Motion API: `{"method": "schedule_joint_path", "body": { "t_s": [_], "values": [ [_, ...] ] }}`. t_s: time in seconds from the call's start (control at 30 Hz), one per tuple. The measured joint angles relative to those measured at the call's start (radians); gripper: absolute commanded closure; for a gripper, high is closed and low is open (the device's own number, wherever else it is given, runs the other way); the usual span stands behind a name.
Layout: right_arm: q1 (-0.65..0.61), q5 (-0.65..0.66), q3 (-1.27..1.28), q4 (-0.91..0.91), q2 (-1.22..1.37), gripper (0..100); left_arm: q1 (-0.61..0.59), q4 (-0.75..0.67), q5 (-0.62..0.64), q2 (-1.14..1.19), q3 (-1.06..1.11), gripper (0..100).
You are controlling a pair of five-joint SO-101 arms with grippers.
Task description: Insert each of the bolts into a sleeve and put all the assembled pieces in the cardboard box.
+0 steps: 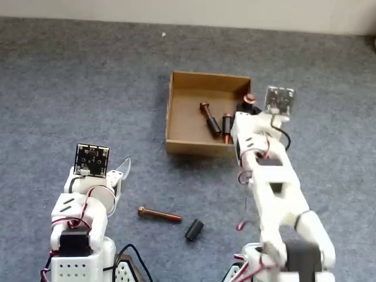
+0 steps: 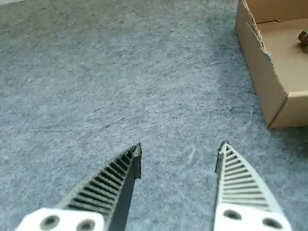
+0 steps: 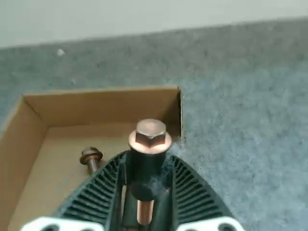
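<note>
Two small robot arms stand at the near edge of a table (image 1: 70, 88) covered in grey felt. The right gripper (image 3: 147, 161) is clamped on a short black sleeve (image 3: 143, 169) with a copper-coloured bolt (image 3: 150, 136) pushed through it. The bolt's hexagonal flanged head points up and its shank shows below the sleeve. This piece hangs over the right wall of an open, shallow cardboard box (image 1: 194, 145) near the box's far right corner, and the box sits toward the middle of the table's far side. Two finished pieces lie on the box floor, one near the middle (image 1: 208, 119) and one beside the right wall (image 1: 226, 126). A loose bolt (image 1: 160, 214) and a loose sleeve (image 1: 194, 230) lie close together near the table's near edge. The left gripper (image 2: 180, 156) hovers over bare felt with its ribbed fingers spread apart and nothing between them. The bolts look small, dense, rigid and smooth, so they would probably roll or slip. The best hold is likely across the middle of the shank, or around the sleeve once the two are joined. The sleeve's material is unclear. The box walls look thin, with one edge torn.
</note>
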Motion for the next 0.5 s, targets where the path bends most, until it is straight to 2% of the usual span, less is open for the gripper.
{"method": "schedule_joint_path", "body": {
  "t_s": [0.17, 0.37, 0.5],
  "values": [
    [-0.003, 0.005, -0.100, 0.071, 0.092, 79.1, 0.000, 0.000, 0.000, 0.000, 0.009, 74],
    [-0.003, -0.049, -0.196, 0.359, 0.058, 78.9, 0.000, 0.000, 0.000, 0.000, 0.009, 74],
    [-0.044, -0.054, -0.201, 0.525, -0.074, 78.9, 0.000, 0.000, 0.002, 0.000, 0.009, 74]
  ]
}}
